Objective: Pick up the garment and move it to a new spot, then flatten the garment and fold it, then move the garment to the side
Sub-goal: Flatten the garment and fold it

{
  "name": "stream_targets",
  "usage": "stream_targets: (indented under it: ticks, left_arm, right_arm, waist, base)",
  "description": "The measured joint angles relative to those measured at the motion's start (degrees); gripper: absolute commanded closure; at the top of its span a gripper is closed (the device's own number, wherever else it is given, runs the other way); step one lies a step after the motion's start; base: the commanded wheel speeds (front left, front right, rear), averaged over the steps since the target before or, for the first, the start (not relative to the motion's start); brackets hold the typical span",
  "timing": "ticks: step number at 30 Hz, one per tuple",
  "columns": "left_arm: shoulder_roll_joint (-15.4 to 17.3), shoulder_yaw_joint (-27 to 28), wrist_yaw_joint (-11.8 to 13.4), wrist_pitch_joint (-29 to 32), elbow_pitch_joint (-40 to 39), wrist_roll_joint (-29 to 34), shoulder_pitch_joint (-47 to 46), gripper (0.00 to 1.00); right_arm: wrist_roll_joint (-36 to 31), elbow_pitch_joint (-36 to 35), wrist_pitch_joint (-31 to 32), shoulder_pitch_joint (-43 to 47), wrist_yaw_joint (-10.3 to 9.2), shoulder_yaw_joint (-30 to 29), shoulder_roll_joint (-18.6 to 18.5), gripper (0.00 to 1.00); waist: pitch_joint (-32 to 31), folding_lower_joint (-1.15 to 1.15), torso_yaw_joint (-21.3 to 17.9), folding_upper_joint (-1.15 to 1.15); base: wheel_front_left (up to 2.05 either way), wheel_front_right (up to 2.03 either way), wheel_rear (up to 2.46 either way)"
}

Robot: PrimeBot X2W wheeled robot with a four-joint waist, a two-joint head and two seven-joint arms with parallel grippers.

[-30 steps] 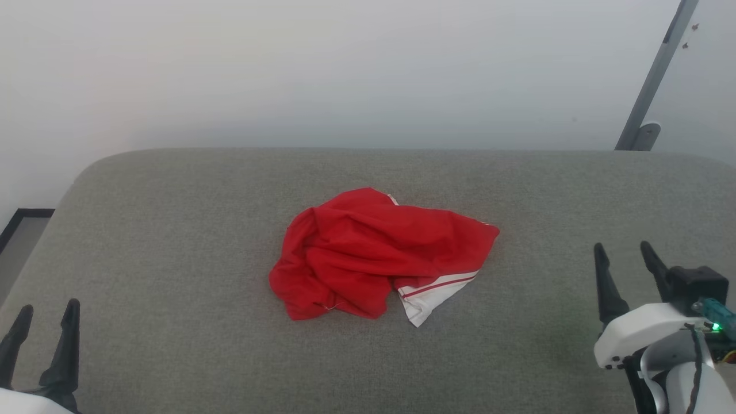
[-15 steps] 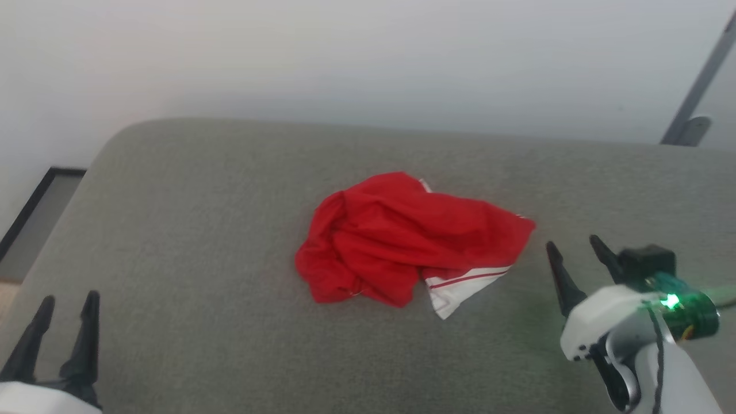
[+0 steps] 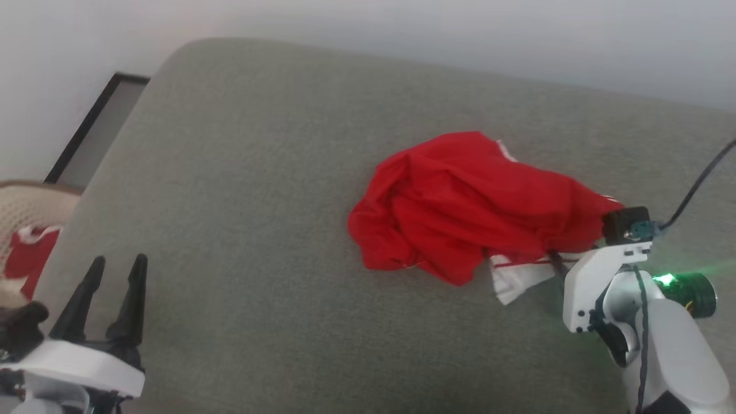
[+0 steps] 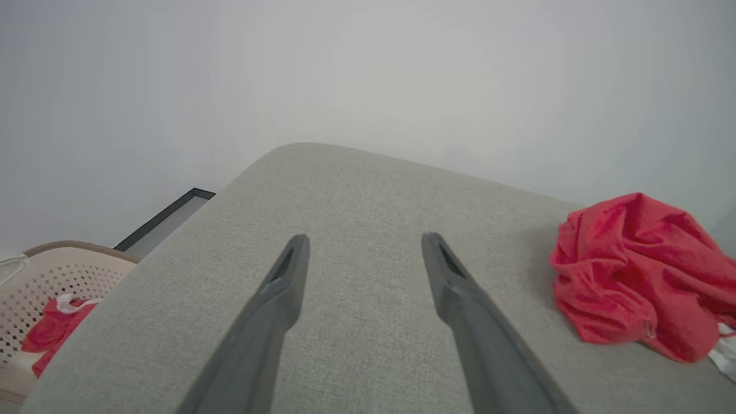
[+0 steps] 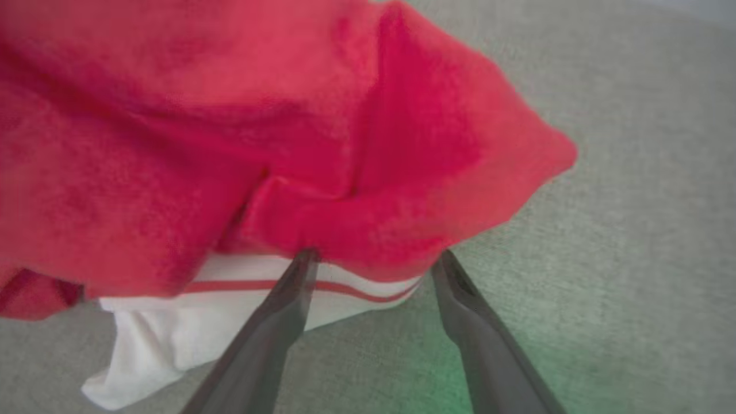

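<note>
Head view: shirt [image 3: 471,201], red, crumpled in a heap on a grey cushion [image 3: 259,172], right of centre; white striped sleeve end [image 3: 514,282] at its near edge. Fingers of right gripper [image 5: 376,256] spread apart, tips at that sleeve edge, nothing clamped. Fingers of left gripper [image 3: 119,261] spread apart, empty, well apart from the shirt. Also: basket [image 3: 34,192] beside the cushion, red cloth [image 3: 29,259] inside.
</note>
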Motion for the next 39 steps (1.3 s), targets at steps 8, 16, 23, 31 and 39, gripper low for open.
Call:
stream_targets:
  ticks: [8, 16, 23, 31, 39]
  left_arm:
    - [-1.76, -0.1, -0.85, 0.0, 2.37, 0.43, -2.95, 0.0]
    - [-2.58, 2.27, -1.12, 0.0, 2.88, 0.9, -2.38, 0.0]
    - [-2.69, 3.0, -1.25, 0.0, 2.47, 1.3, -1.52, 0.0]
    - [-2.7, 2.88, -1.26, 0.0, 2.36, 1.44, -1.14, 0.0]
    - [-2.68, 3.05, -1.31, 0.0, 2.37, 1.71, 0.31, 0.0]
  right_arm:
    - [-4.61, 4.43, 3.77, -5.15, 0.01, -1.7, 0.78, 1.0]
    - [-5.01, 3.25, 4.14, -4.42, 0.14, -4.91, -1.03, 1.0]
    - [-4.7, -1.65, 7.14, -0.91, 0.05, -9.31, -6.73, 1.0]
    - [-5.63, -5.01, 9.32, 0.77, 0.04, -11.61, -9.93, 1.0]
    - [-2.36, -12.79, 9.13, 1.04, 0.0, -2.14, -7.95, 1.0]
  waist:
    - [3.29, 0.0, 2.64, 0.0]
    - [2.57, 0.0, 0.48, 0.0]
    - [1.54, 0.0, -1.65, 0.0]
    - [0.44, 0.0, -2.77, 0.0]
    - [-1.46, 0.0, -4.01, 0.0]
  base:
    - [0.0, 0.0, 0.0]
    - [0.0, 0.0, 0.0]
    - [0.0, 0.0, 0.0]
    - [0.0, 0.0, 0.0]
    - [0.0, 0.0, 0.0]
